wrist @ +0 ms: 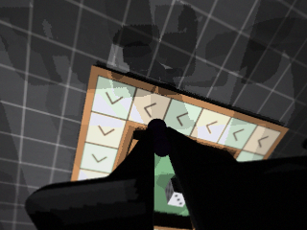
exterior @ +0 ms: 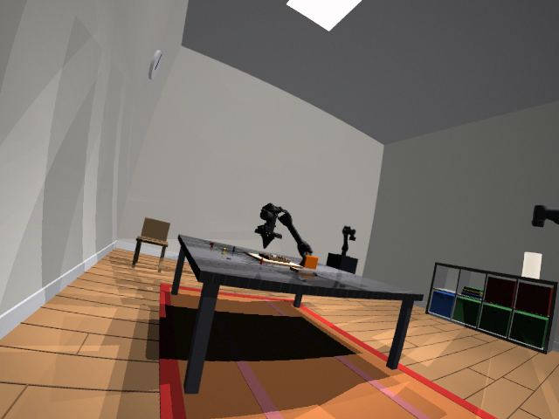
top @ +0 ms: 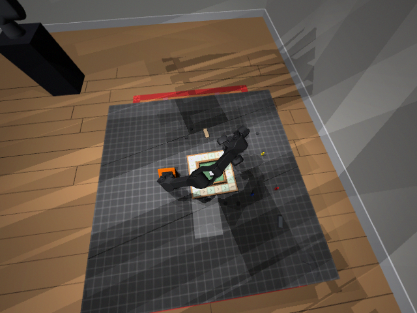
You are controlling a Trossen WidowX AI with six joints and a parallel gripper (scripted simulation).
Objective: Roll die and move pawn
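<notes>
Reaching rightward from the small orange box-shaped base (top: 167, 171) on the dark gridded table (top: 134, 235), stretching the black jointed arm (top: 222, 160) across the square wooden-framed board (top: 232, 189) with its ring of pale arrow squares. Passing over the green sunken dice tray (wrist: 160, 177), and finding the white cube die (wrist: 176, 195) lying inside it. Counting the roll as done on that evidence, while failing to read the top pips at this size.

Pinching the small dark purple pawn (wrist: 157, 130) between narrowly set jaws. Hanging above the board's strip of squares rather than resting on one, judging by the exterior view.

Leaving alone the tiny yellow piece (top: 262, 153) and the tiny red piece (top: 276, 188) lying farther right on the table.

Working through the middle stage, by this reading: carrying the pawn the way the arrows point. Remaining: setting it down on the square matching the die, letting go, and pulling the arm clear of everything.
</notes>
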